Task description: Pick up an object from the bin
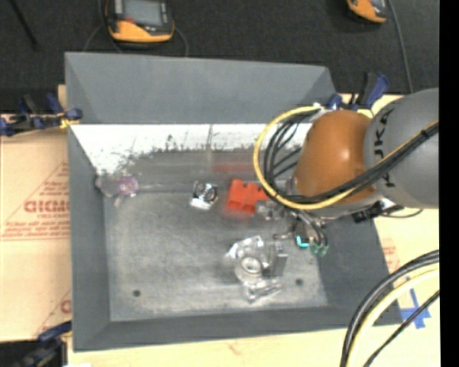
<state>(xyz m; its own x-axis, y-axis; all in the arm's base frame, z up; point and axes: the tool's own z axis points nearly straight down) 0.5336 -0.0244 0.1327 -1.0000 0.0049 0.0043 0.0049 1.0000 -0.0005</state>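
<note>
The gripper (278, 257) hangs low at about 4 o'clock on the bin (199, 90) floor, under the arm's orange cover (330, 159) and its looped cables (269, 147). I cannot tell whether it is open or closed. It sits at the 3 o'clock edge of a clear piece (251, 269), touching it or just beside it, and the view does not settle which. The floor (157, 254) is grey metal, scuffed and speckled. The far wall's lower band is bright with dark flecks. An orange block (243, 196) lies at 1 o'clock against the far wall's foot, with a small silver bit (204, 196) near it at 11 o'clock. A clear bit tinged purple (122, 183) rests in the 10 o'clock corner, well apart from the rest. The floor from 7 to 9 o'clock is bare, giving the widest room. The near wall's foot runs close at 6 o'clock of the clear piece, and the right wall stands near the gripper at 3 o'clock. The clear piece lies flat, with a round ring near its middle. Its long axis seems to run from 11 to 5 o'clock, though its outline is faint.
</note>
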